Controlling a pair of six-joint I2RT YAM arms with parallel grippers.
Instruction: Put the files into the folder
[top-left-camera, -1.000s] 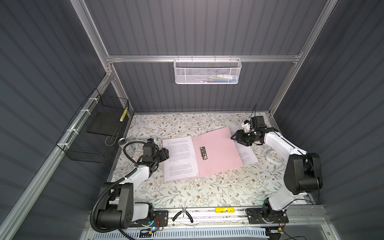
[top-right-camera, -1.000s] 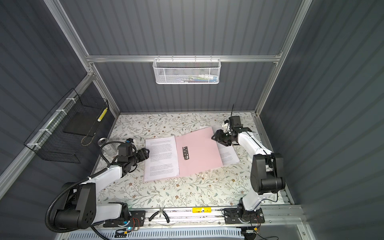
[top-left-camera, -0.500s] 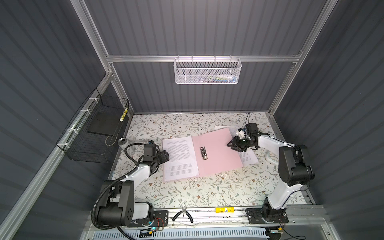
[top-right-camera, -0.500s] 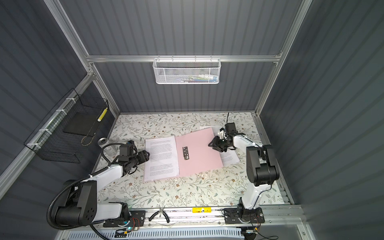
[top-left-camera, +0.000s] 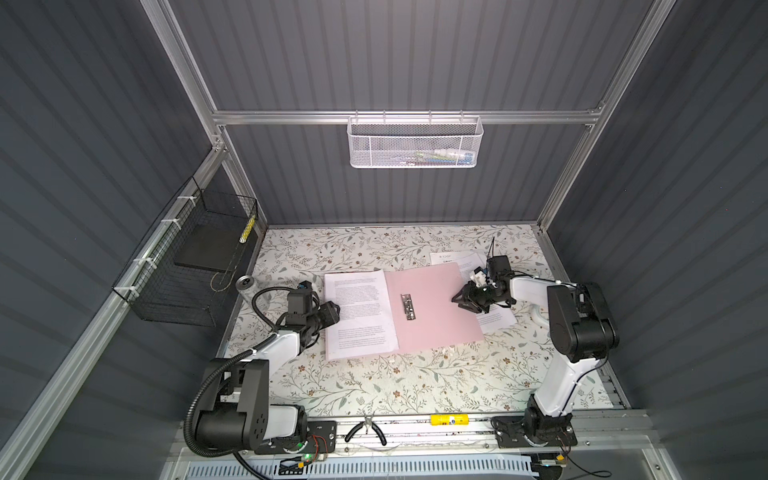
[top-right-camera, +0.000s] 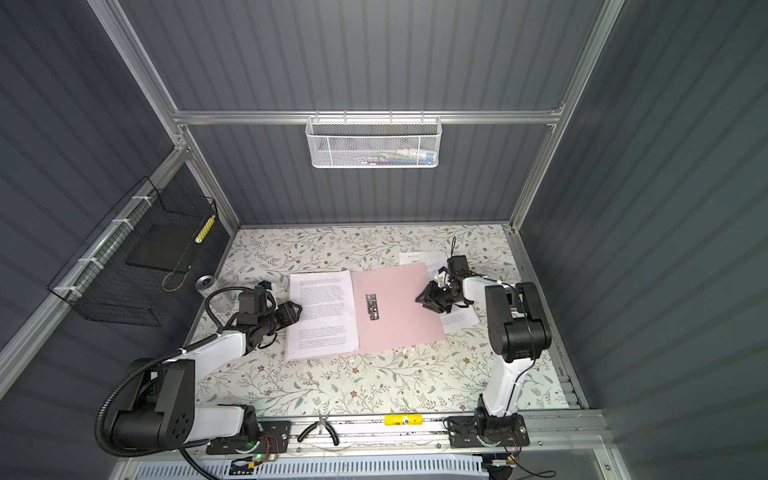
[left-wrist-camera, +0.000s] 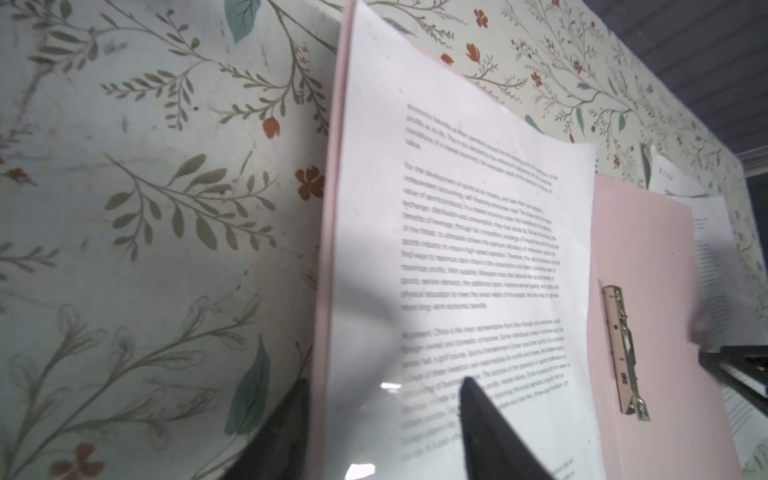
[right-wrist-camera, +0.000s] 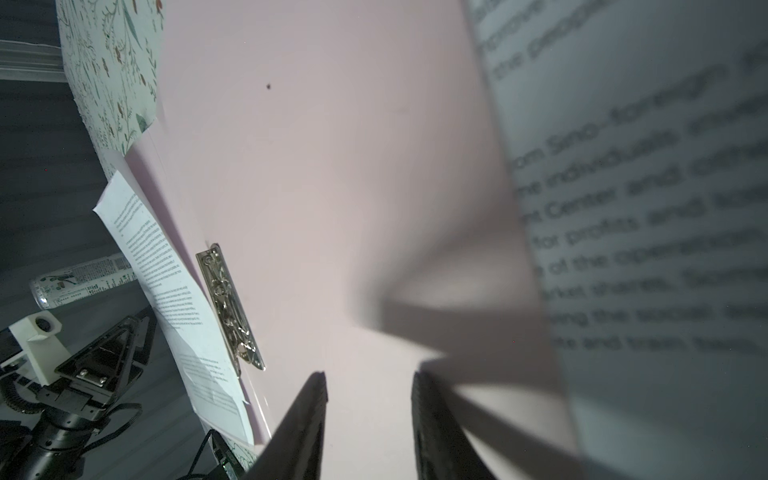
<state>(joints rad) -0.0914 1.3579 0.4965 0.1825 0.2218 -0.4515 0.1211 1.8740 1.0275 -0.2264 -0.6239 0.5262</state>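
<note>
- The folder (top-left-camera: 432, 316) lies open in the middle of the table (top-left-camera: 374, 386), with one sheet (top-left-camera: 359, 316) on its left side.
- Your left gripper (top-left-camera: 335, 309) is open across that left edge. Close it softly so the paper stays flat.
- Your right gripper (top-left-camera: 460, 301) hangs open, holding nothing, over the pink side. More files (top-left-camera: 496, 321) peek out at the right edge.
- Since a second ago, the right gripper has slid inward from the far corner.

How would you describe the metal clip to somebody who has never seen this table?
Find the floral table, then the open pink folder in its middle. The clip is the small silver bar on the bare pink leaf, close to the fold, beside the printed sheet. Unlike the flat paper, it is narrow and shiny.
</note>
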